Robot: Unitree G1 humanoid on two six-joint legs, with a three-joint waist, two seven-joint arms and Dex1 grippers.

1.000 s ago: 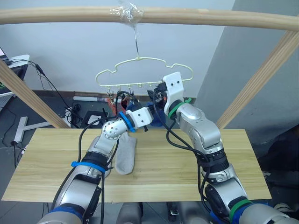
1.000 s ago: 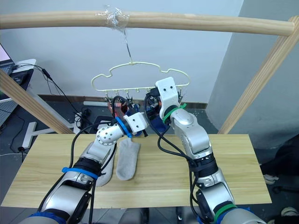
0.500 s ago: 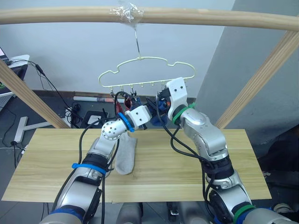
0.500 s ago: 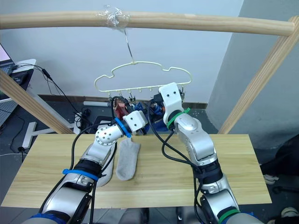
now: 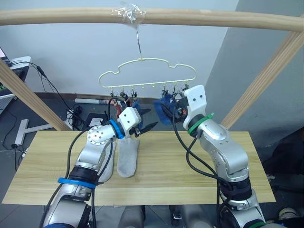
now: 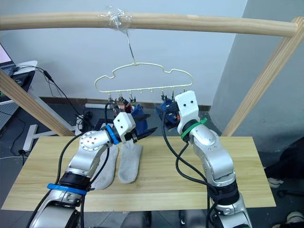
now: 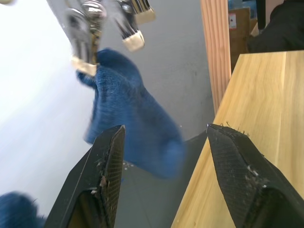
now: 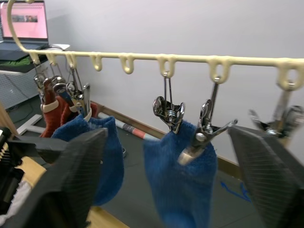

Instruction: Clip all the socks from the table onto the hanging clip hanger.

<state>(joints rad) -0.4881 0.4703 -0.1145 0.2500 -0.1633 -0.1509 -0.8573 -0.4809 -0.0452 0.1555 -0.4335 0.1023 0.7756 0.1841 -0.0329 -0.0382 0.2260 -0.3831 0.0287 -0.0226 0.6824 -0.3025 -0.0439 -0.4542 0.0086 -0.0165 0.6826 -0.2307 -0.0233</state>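
Both end effectors are open and hold nothing: the left end effector (image 6: 142, 132) hangs over the light wooden surface (image 6: 237, 175), just below the pale-yellow wire clip hanger (image 6: 142, 78); the right end effector (image 8: 156, 190) faces its clips. Two blue socks (image 8: 183, 175) and rust red ones (image 8: 52, 107) hang clipped, so two light grey socks (image 6: 129, 162) lie waiting on the surface

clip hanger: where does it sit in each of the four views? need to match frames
Left eye: clip hanger upper centre, hooked under the pole.
Right eye: same, upper centre.
Left wrist: its metal clips, above a blue sock.
Right wrist: pale bar carrying clips.
Shared landmark: blue sock clipped on.
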